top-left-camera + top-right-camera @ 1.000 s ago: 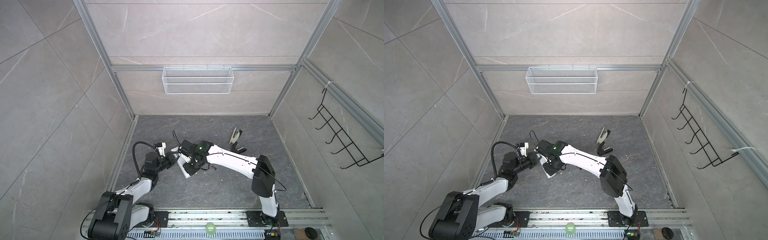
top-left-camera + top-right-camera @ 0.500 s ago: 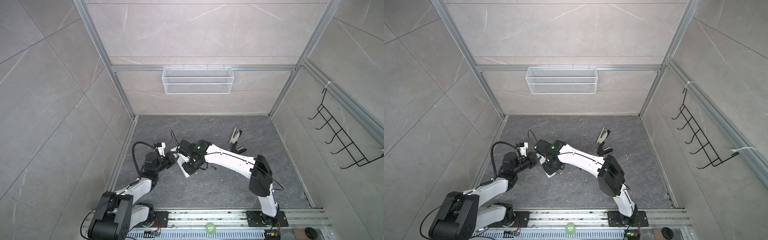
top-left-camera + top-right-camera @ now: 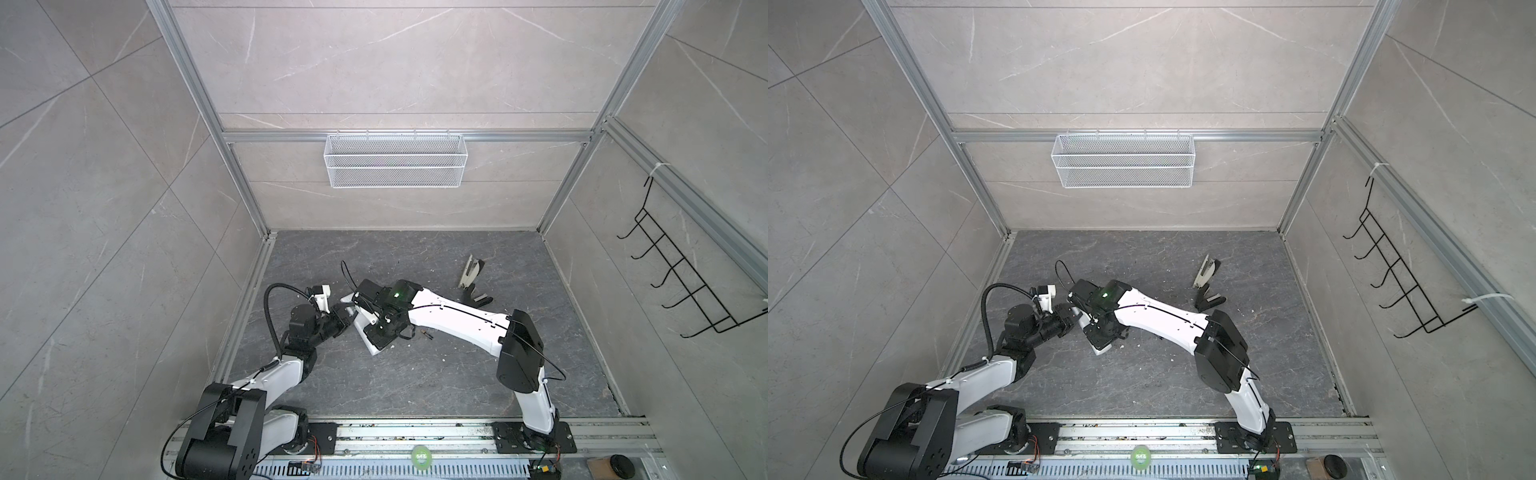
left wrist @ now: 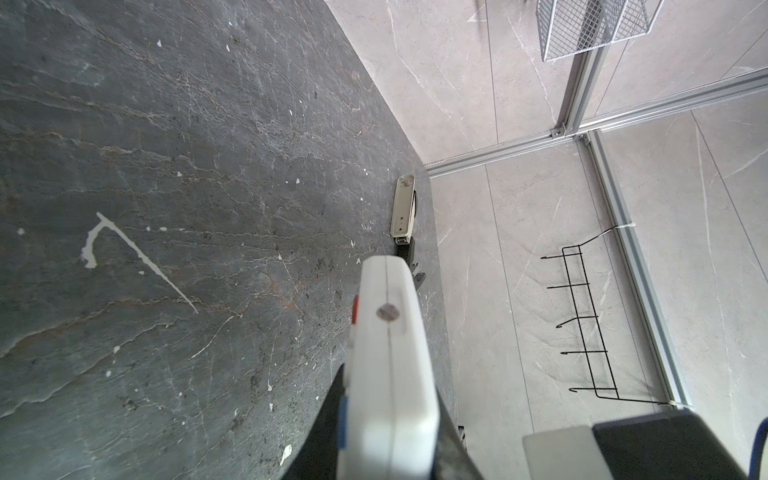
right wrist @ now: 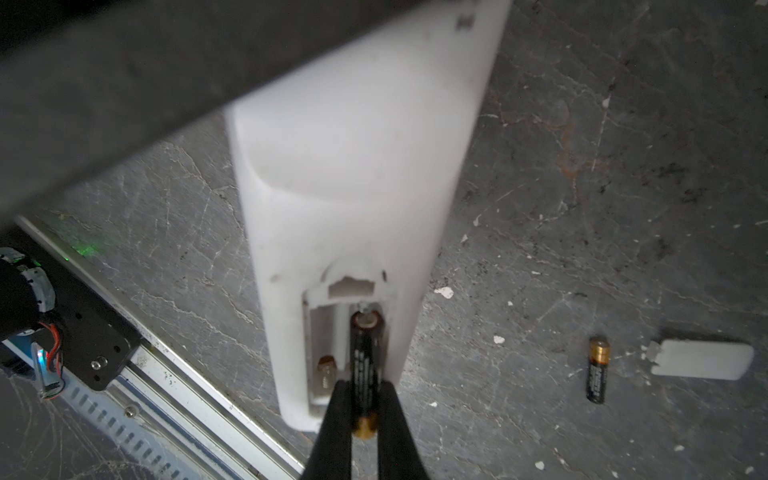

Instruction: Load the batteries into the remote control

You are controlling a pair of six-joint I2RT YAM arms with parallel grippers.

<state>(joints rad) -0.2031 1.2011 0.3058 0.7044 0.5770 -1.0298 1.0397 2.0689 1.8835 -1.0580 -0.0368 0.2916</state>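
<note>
- Remote control [image 5: 345, 166]: left of centre over floor [image 5: 582, 166], buttons down, clamped near coloured-button end in closed left gripper [image 3: 345, 318].
- Long axis diagonal in both top views, open compartment [image 5: 322, 353] end toward base rail [image 5: 187, 395].
- Right gripper [image 5: 365, 415] pinching one battery [image 5: 365, 353], tip in slot, not yet seated.
- Second battery [image 5: 597, 370] and cover [image 5: 702, 359] loose on floor, still to load.

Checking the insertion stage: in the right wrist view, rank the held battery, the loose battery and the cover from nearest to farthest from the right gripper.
1. The held battery: between the fingers of the right gripper, at the compartment of the remote.
2. The loose battery: on the floor beside the remote.
3. The cover: just beyond that battery.
</note>
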